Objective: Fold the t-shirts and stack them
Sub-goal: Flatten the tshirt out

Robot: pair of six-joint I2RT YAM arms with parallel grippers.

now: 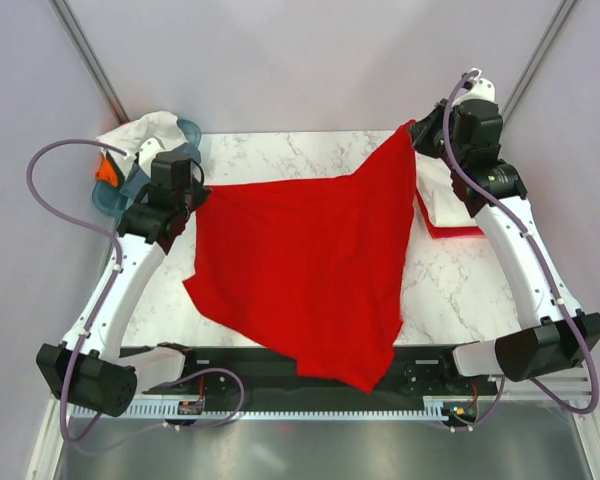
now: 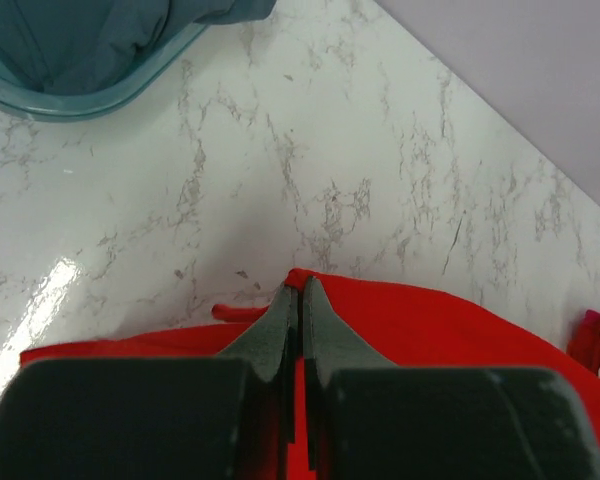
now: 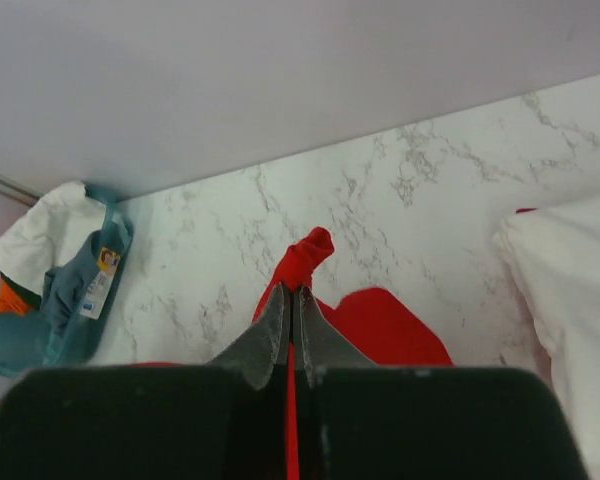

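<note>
Red cloth is pinched shut in both claws: the left gripper (image 2: 299,285) is clamped on one edge of the red t-shirt (image 1: 310,270), the right gripper (image 3: 293,292) on its far corner. The shirt is spread between them over the marble table (image 1: 450,290). A folded white t-shirt (image 1: 442,205) is seen beside the right arm, a teal basket (image 1: 115,195) at far left.

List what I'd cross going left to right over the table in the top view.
teal basket → left gripper, shut on the shirt's edge → red t-shirt → right gripper, shut on its raised corner → folded white-and-red stack
</note>
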